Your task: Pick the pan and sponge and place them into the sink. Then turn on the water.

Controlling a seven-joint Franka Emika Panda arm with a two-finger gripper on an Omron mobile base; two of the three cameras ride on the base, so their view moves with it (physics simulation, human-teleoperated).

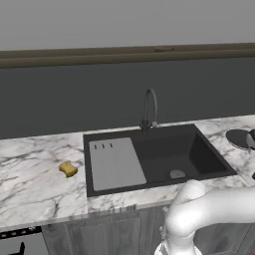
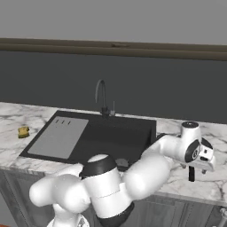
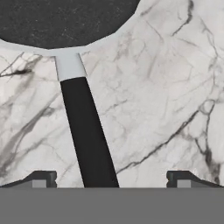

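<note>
You are looking at a kitchen. A marble counter (image 1: 35, 179) runs along a dark wall, with a black sink (image 1: 169, 154) let into it left of the gripper (image 3: 111, 179), its grey drainboard (image 1: 115, 163) on the left side. A dark arched faucet (image 1: 149, 110) rises behind the basin. A yellow sponge (image 1: 68, 169) lies left of the sink, and a black pan (image 3: 65, 22) sits on the marble just ahead of the fingers. Grey cabinet fronts (image 1: 99, 234) stand below the counter.

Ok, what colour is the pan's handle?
Black, joined by a pale grey neck to the pan; clearest in the hand view.
</note>
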